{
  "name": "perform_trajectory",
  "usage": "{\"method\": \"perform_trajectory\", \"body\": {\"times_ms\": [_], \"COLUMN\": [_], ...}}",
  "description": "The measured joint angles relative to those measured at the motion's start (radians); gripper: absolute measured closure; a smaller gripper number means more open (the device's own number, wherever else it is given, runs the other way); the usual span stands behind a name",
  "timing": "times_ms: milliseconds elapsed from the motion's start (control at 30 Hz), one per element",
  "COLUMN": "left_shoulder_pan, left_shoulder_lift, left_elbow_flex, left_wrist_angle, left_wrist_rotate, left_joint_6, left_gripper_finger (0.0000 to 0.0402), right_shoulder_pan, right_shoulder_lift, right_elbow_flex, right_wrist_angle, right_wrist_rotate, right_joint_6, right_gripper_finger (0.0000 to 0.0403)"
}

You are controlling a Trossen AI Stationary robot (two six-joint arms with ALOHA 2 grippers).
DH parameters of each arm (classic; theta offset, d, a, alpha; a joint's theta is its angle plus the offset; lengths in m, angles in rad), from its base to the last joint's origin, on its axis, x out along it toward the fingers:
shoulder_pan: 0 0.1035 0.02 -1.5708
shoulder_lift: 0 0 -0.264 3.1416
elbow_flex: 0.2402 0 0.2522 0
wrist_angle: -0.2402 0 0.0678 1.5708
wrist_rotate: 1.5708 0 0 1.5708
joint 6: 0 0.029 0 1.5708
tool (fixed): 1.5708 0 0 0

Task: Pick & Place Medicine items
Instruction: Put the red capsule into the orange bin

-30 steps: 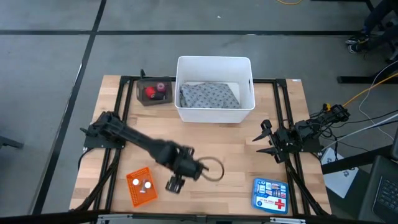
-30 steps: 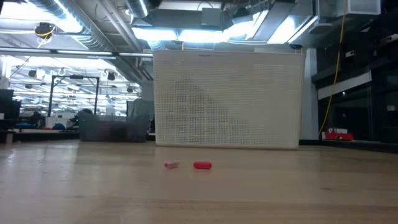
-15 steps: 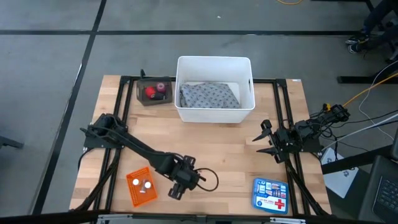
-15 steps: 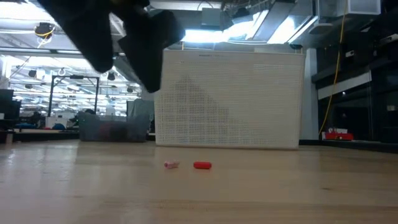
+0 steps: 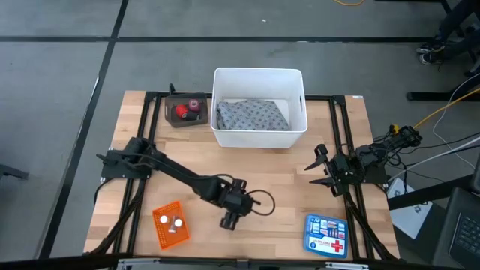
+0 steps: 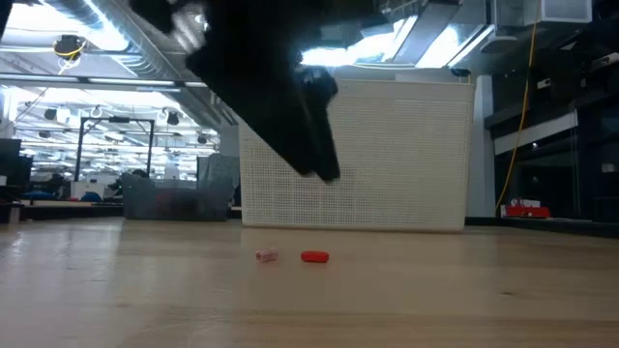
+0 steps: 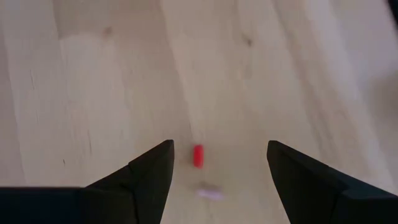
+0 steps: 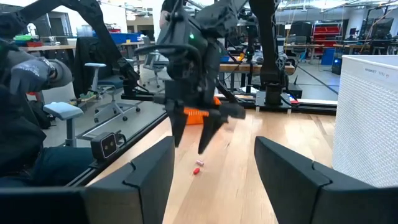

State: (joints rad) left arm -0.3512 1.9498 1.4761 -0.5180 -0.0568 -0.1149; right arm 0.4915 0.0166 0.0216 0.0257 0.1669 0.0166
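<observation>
Left gripper, jaws part open and holding nothing, hangs above the bare wood of the table near its front middle, pointing down at two small pieces. In the left wrist view the red piece lies flat on the boards between the two dark fingers, and the pink piece lies just beside it, apart from it. The low view shows the same pair, red piece and pink piece, resting on the wood in front of the white bin.

Handling, as a judgement: both pieces look hard, smooth and very light, so they are likely to skate or roll on the wood if nudged from one side (the red one is rounded at its ends). The surer hold would be across the short width of the red piece at mid-length, fingertips brought down to the table on either side before closing. Its closeness to the pink piece leaves some risk of catching both.

Other task things: the grey dotted cloth lies inside the white bin; small white-capped bottles sit on the orange tray at the front left. Right gripper waits with jaws parted at the table's right edge.
</observation>
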Motion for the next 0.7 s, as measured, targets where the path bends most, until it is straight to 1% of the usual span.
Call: {"method": "perform_trajectory", "body": {"times_ms": [100,233,433,700], "left_shoulder_pan": [0.012,0.012,0.011,0.012], "left_shoulder_lift": [0.035,0.069,0.078,0.082], "left_elbow_flex": [0.000,-0.001,0.000,0.000], "left_wrist_angle": [0.028,0.016,0.020,0.022], "left_wrist_rotate": [0.005,0.006,-0.004,-0.031], "left_joint_6": [-0.027,-0.041,-0.059,-0.058], "left_gripper_finger": [0.0152,0.0173,0.0211,0.0239], "right_shoulder_pan": [0.000,0.000,0.000,0.000], "right_shoulder_lift": [0.000,0.000,0.000,0.000], "right_elbow_flex": [0.000,0.000,0.000,0.000], "right_wrist_angle": [0.000,0.000,0.000,0.000], "right_wrist_rotate": [0.000,-0.001,-0.002,-0.002], "right_joint_6": [0.000,0.000,0.000,0.000], "right_gripper_finger": [0.0179,0.0179,0.0179,0.0179]}}
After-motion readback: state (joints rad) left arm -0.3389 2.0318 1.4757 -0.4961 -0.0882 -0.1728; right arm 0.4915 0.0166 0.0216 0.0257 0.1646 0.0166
